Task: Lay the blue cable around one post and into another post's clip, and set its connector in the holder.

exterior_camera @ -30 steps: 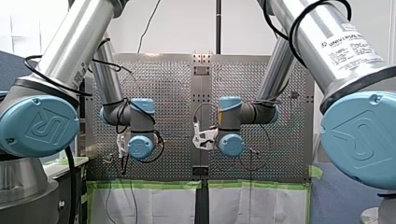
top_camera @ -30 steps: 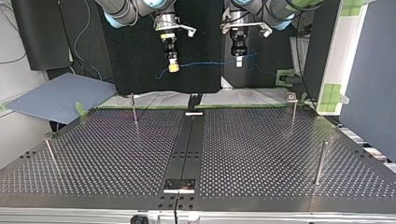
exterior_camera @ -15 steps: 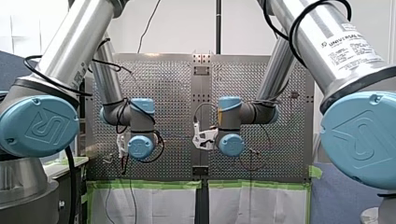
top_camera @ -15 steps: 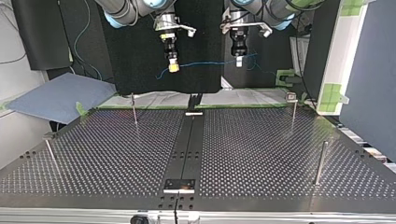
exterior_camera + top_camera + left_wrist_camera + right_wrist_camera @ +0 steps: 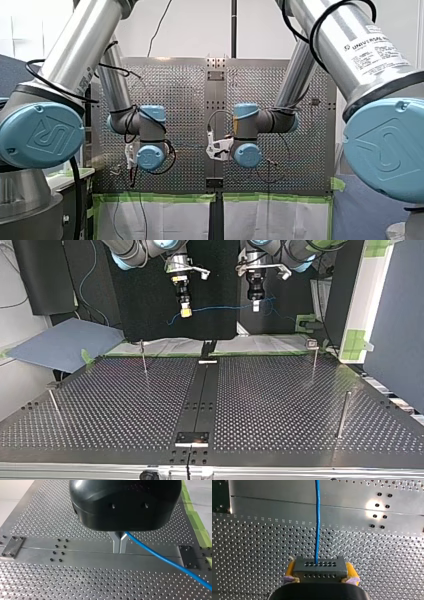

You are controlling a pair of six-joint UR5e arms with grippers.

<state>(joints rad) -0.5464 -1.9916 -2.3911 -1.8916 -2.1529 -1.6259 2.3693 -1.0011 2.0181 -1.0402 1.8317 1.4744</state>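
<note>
My right end effector (image 5: 320, 576) clamped on the connector (image 5: 318, 566) (yellow pads (image 5: 291, 568) either side), my left end effector (image 5: 120, 542) pinching the blue cable (image 5: 162, 558), its span hanging between them, above the perforated table (image 5: 280, 405).

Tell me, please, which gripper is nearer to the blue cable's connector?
Right. My right gripper is shut on the connector, held between its yellow pads; my left gripper pinches the blue cable further along, apart from the connector.
</note>
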